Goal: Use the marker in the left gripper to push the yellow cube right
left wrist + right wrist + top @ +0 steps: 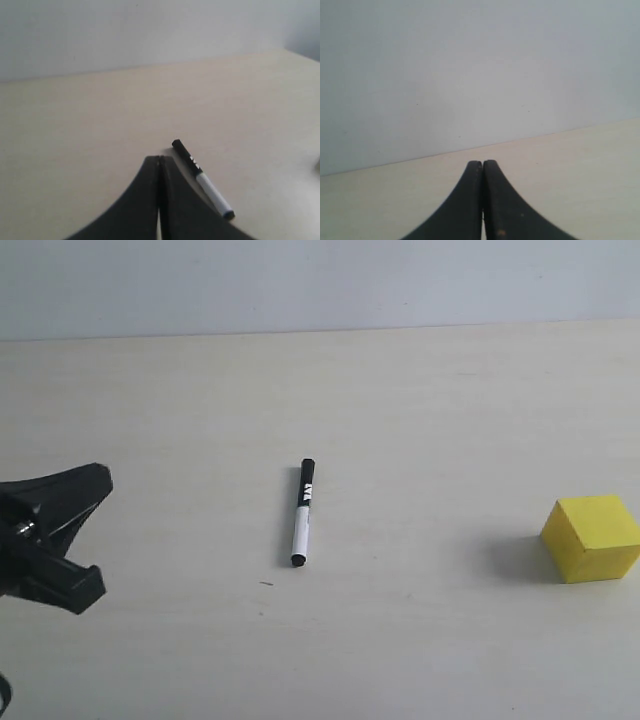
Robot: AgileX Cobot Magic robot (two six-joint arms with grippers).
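The marker [302,512] lies loose on the pale table [420,390], black capped half pointing away, white half nearer. In the exterior view my left gripper [103,480] hovers at the left edge, well left of the marker. Its jaws are pressed together with nothing between them in the left wrist view, where the left gripper [159,159] has the marker [202,179] lying just beside its fingers on the table. The yellow cube [592,537] sits far right, apart from the marker. My right gripper [483,162] is shut and empty, and it does not show in the exterior view.
A plain pale wall [320,280] runs behind the table's far edge. The cube stands close to the right border of the exterior view. A small dark speck [266,584] marks the table near the marker.
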